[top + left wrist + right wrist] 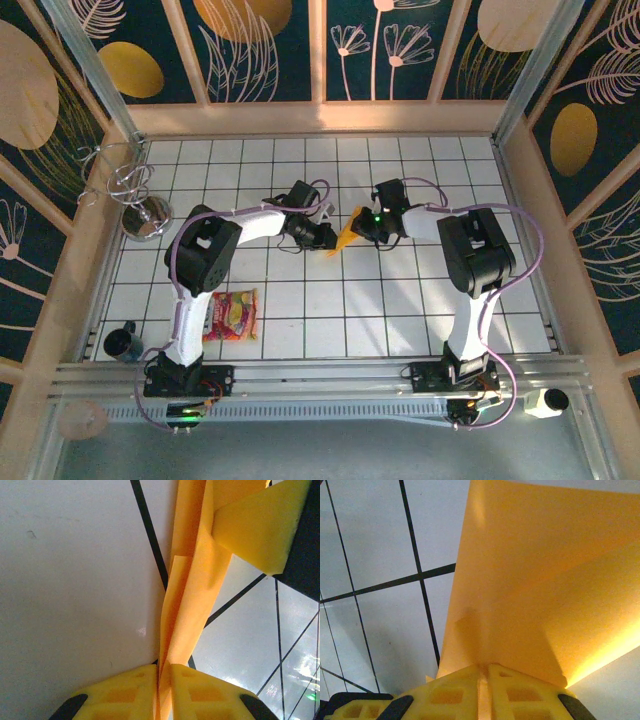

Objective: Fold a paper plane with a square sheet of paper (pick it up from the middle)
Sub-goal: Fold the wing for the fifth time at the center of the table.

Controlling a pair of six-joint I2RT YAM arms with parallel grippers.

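Note:
The orange-yellow sheet of paper is folded into a slim pointed shape and hangs just above the middle of the tiled table, between the two grippers. My left gripper holds its lower left end. In the left wrist view, the left gripper is shut on the narrow folded paper, and a yellow finger of the right gripper holds the far end. My right gripper holds the upper right end. The right wrist view has the right gripper shut on a broad creased flap of the paper.
A red-and-yellow snack packet lies near the left arm's base. A dark mug stands at the front left edge. A silver wire stand sits at the left wall. Wooden-framed walls enclose the table.

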